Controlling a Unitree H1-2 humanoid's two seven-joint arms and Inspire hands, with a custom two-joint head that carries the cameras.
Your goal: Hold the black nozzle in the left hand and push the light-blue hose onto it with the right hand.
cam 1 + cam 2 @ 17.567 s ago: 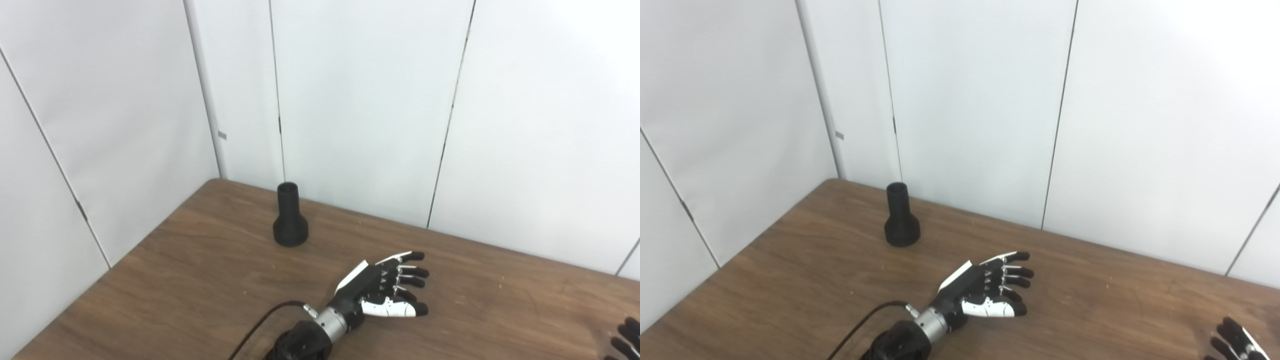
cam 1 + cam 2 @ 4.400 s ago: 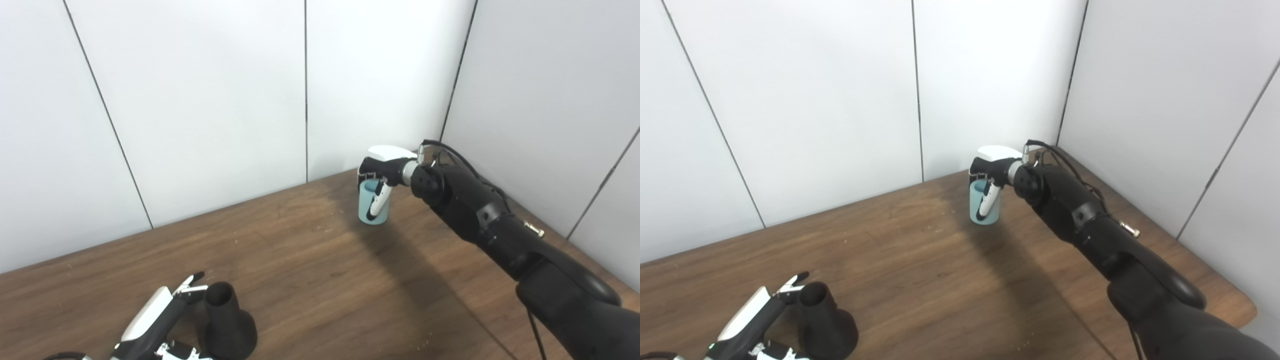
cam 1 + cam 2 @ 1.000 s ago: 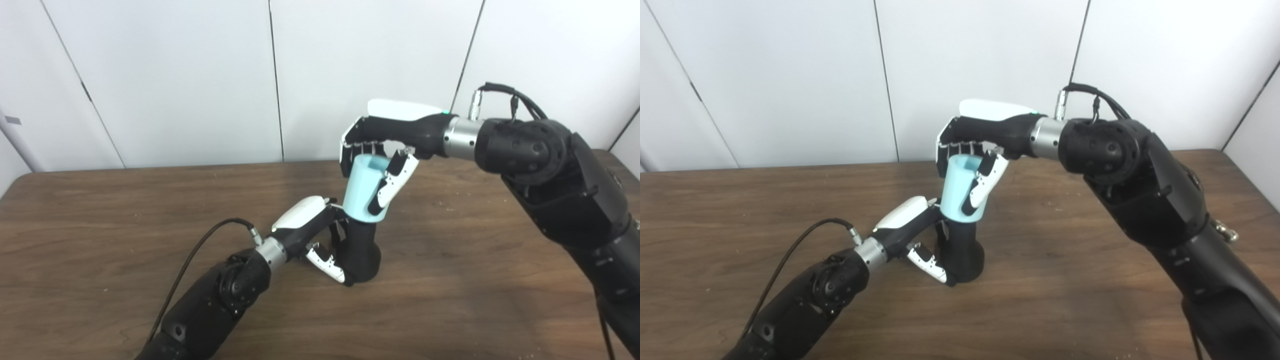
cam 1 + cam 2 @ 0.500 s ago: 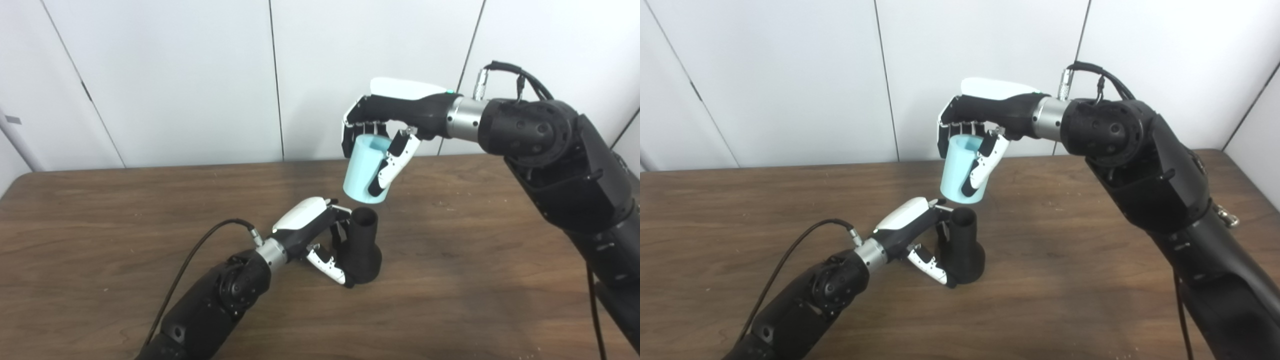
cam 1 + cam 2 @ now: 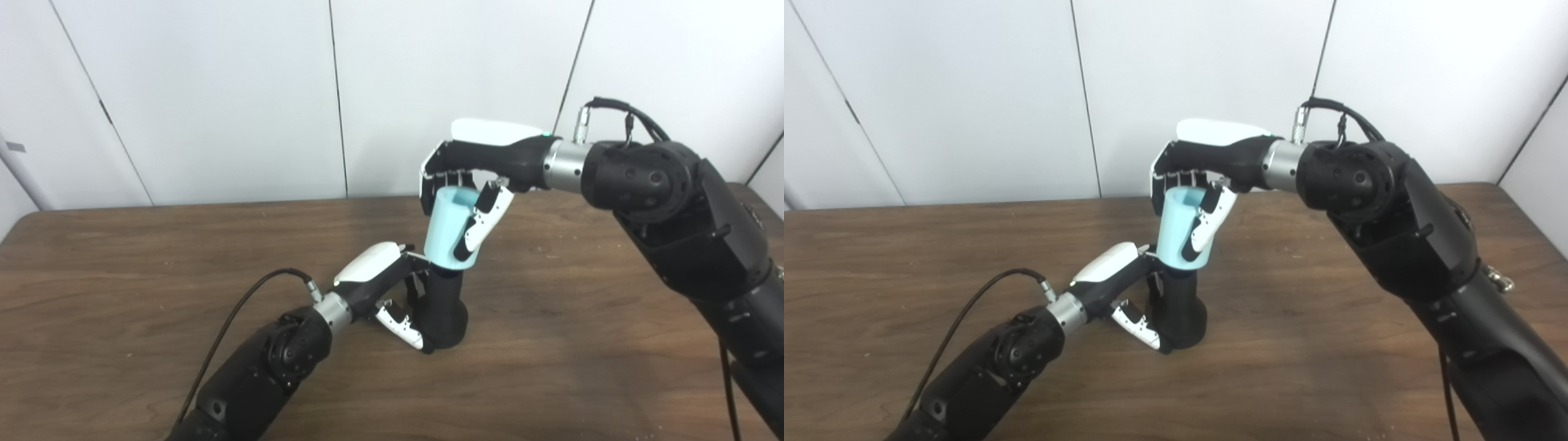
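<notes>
Left hand (image 5: 392,300) clamped round black nozzle (image 5: 446,309), upright on table (image 5: 122,275) near mid-width, well in from front edge. Light-blue hose (image 5: 450,229) capping nozzle's neck, axis slightly tilted, matte and stubby. Right hand (image 5: 474,184) wrapped round hose from above; likely straight downward push remaining.

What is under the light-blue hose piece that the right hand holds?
The black flared nozzle stands on the wooden table, gripped by the left hand. Its top is hidden inside the light-blue hose.
</notes>
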